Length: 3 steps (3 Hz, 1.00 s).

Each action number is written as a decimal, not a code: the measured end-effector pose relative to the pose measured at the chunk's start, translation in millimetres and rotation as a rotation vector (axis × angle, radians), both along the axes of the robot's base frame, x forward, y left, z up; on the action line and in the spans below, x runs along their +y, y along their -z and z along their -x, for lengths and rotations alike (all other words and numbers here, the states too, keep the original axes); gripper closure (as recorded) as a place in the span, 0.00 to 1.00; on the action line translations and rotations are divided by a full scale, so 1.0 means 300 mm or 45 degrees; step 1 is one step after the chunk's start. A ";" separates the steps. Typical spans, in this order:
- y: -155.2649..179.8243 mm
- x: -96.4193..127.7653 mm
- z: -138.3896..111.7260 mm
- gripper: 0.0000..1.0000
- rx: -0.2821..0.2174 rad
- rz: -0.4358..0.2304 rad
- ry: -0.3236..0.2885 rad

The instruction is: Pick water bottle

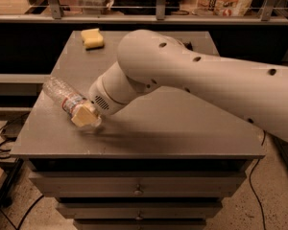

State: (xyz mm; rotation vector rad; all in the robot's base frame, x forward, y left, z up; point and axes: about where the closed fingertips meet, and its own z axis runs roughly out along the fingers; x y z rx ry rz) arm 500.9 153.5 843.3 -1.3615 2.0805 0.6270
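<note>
The water bottle (62, 94) is clear ribbed plastic with a red and white label band. It lies on its side near the left edge of the grey cabinet top (182, 128), pointing up-left. My gripper (85, 115) reaches in from the right on the white arm (192, 80). Its cream-coloured fingers (83, 113) sit over the bottle's near end, around the label. The bottle's cap end is hidden under the gripper.
A yellow sponge (92, 37) lies at the back left of the cabinet top. Drawers (139, 188) run below the front edge. A shelf rail with bags stands behind. Cables lie on the floor at the left.
</note>
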 end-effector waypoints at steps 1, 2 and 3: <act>-0.016 -0.002 -0.001 0.88 -0.019 0.001 -0.001; -0.075 -0.012 -0.032 1.00 -0.046 -0.075 -0.013; -0.226 -0.070 -0.098 1.00 -0.160 -0.205 -0.112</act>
